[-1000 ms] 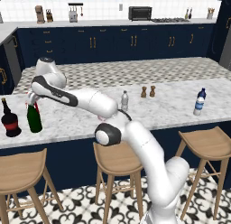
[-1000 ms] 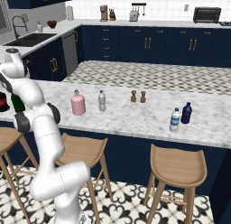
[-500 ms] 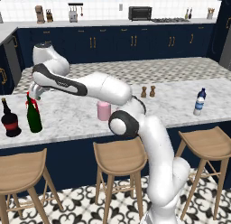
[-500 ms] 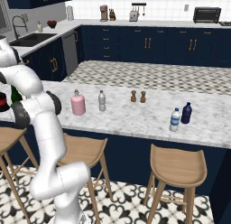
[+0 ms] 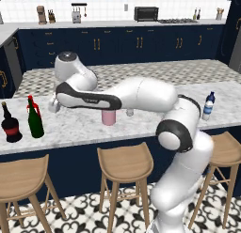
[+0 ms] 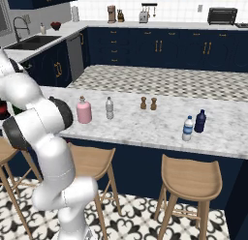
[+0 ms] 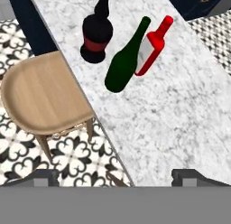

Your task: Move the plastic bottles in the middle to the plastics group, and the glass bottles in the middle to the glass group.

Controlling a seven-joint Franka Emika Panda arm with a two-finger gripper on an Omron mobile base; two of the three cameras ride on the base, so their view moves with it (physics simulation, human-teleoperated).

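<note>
I am looking at the marble island counter (image 5: 84,128). Sitting on it: black bottle (image 5: 10,124), green wine bottle (image 5: 35,119) and red bottle (image 7: 153,47) together; pink flask (image 6: 84,111) beside small clear bottle (image 6: 110,109); two brown shakers (image 6: 148,103); blue-capped water bottle (image 6: 188,128).

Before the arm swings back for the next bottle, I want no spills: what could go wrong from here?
The green wine bottle stands tight against the red bottle, near the black bottle; a careless sweep of the open gripper could topple all three. The pink flask and small clear bottle stand close together, so grasping one may knock the other. The arm's long link hangs low over the counter.
</note>
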